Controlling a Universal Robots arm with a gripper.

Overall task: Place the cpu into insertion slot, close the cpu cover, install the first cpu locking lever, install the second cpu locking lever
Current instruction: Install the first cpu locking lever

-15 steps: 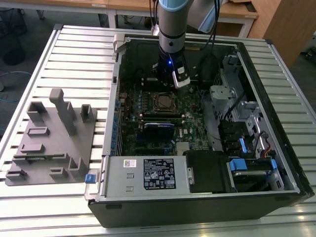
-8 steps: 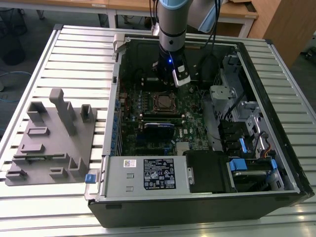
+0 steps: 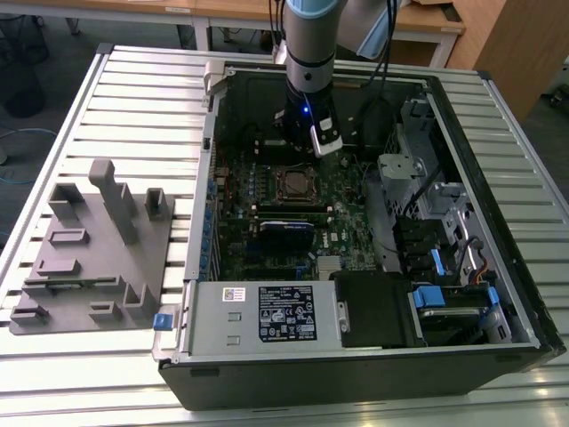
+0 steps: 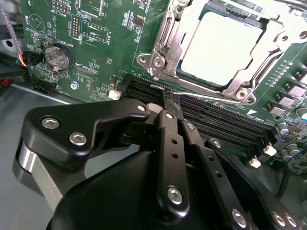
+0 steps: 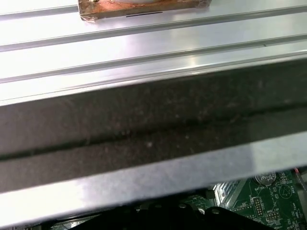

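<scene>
The cpu point(image 4: 220, 43) shows its pale silver face and lies in the insertion slot point(image 3: 293, 183) on the green motherboard. The silver cpu cover point(image 4: 163, 43) lies flat around it, framing the chip. A thin wire locking lever point(image 4: 206, 94) runs along the socket's edge beside the black memory slots. My gripper point(image 4: 165, 96) reaches down into the case just behind the socket in the exterior view point(image 3: 308, 133). Its black fingers point(image 4: 171, 143) are pressed together, and their tip sits at the end of that lever. I cannot tell whether the tip touches the wire.
The open computer case point(image 3: 462, 178) lies on a slatted metal table point(image 3: 142, 98). A grey labelled power supply point(image 3: 267, 311) fills its near side, and drive bays with cables point(image 3: 436, 231) are on the exterior view's right. A grey fixture block point(image 3: 89, 249) stands outside on the left. A round coin battery point(image 4: 56, 56) sits near the gripper.
</scene>
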